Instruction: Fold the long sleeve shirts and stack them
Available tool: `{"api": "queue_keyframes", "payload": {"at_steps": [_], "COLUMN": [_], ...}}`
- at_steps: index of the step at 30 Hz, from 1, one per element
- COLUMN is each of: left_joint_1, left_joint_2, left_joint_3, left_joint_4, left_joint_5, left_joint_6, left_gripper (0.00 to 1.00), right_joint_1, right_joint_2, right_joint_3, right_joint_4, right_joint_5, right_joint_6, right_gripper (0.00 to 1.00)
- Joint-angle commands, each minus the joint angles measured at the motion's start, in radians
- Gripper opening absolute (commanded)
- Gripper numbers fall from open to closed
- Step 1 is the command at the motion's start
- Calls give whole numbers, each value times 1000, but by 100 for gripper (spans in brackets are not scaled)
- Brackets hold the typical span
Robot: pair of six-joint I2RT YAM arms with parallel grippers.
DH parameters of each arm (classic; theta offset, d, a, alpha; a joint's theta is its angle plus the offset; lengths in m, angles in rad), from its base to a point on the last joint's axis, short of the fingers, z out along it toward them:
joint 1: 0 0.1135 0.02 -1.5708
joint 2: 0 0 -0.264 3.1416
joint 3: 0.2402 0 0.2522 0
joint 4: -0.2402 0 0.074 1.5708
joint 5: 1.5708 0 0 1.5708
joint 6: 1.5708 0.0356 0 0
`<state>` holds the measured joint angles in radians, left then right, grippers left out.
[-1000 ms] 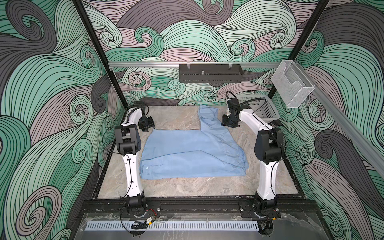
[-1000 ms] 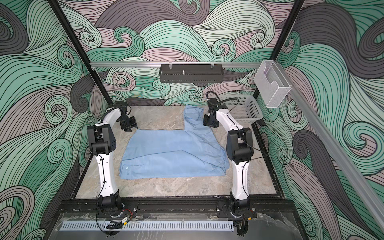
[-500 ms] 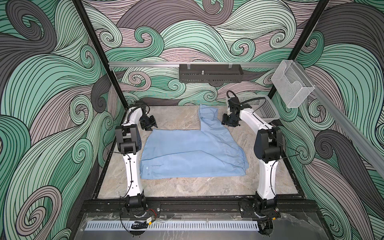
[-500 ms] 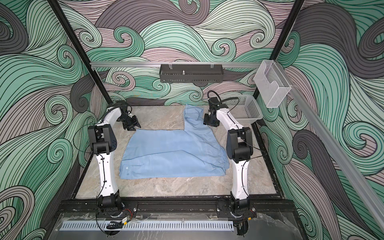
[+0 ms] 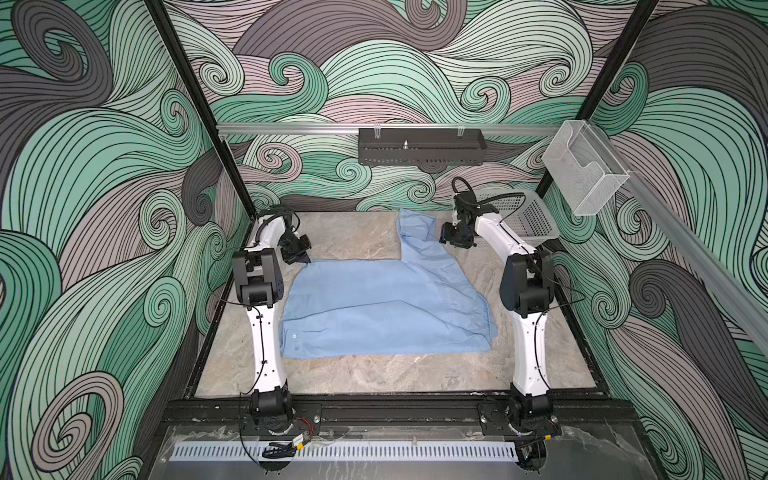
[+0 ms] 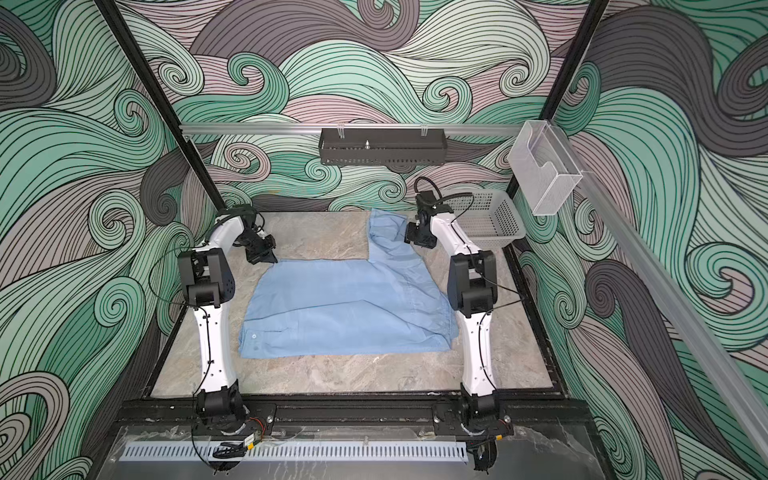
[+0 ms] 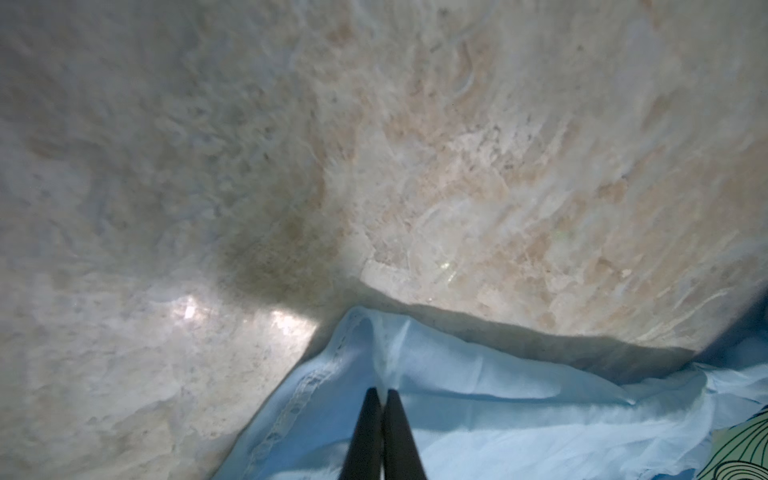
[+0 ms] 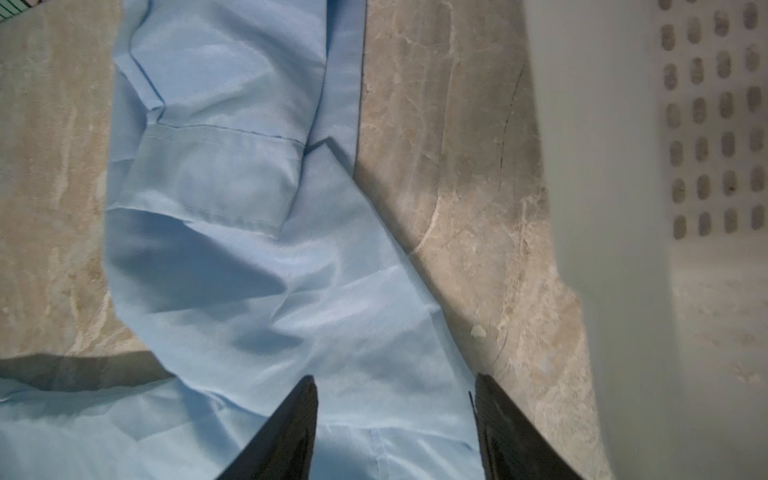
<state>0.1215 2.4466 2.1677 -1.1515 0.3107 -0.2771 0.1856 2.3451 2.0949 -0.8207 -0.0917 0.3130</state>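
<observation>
In both top views the left arm rises from its base at lower left, with the elbow folded at mid-left and the forearm reaching up-frame. The left gripper tips down, upper left of centre. In the left wrist view its jaws are pressed together, pinching a fold of the light blue shirt. The right arm stands likewise on the right, with the right gripper upper right of centre. In the right wrist view its jaws stand well apart.
</observation>
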Motion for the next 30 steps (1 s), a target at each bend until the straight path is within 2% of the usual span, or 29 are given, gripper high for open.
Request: {"api": "queue_keyframes", "payload": {"at_steps": [1,10,16,18,23,24,30], "left_joint_1": [-6,-13,-14,-14,-14,-14,-10], "left_joint_2": [5,3,2,2,0,0,0], "left_joint_3": [38,41,46,52,60,65,90], "left_joint_4": [-30,-30,-32,-34,-40,-41,-52], "left_joint_5": [-8,7,10,11,11,11,9], "left_joint_6": [5,6,6,6,8,10,16], "left_gripper": [0,0,0,0,0,0,0], "right_joint_1": [-5,-5,13,19,19,19,14], "right_joint_2": [65,259,335,354,337,329,219], "right_joint_3": [79,301,379,397,410,411,402], "right_joint_4": [-11,-11,-17,-30,-32,-32,-31], "right_joint_5": [-3,-30,-61,-59,-71,-72,-77], "right_joint_6": [-17,-19,-5,-2,2,-1,-21], "right_gripper": [63,62,56,50,12,8,0]}}
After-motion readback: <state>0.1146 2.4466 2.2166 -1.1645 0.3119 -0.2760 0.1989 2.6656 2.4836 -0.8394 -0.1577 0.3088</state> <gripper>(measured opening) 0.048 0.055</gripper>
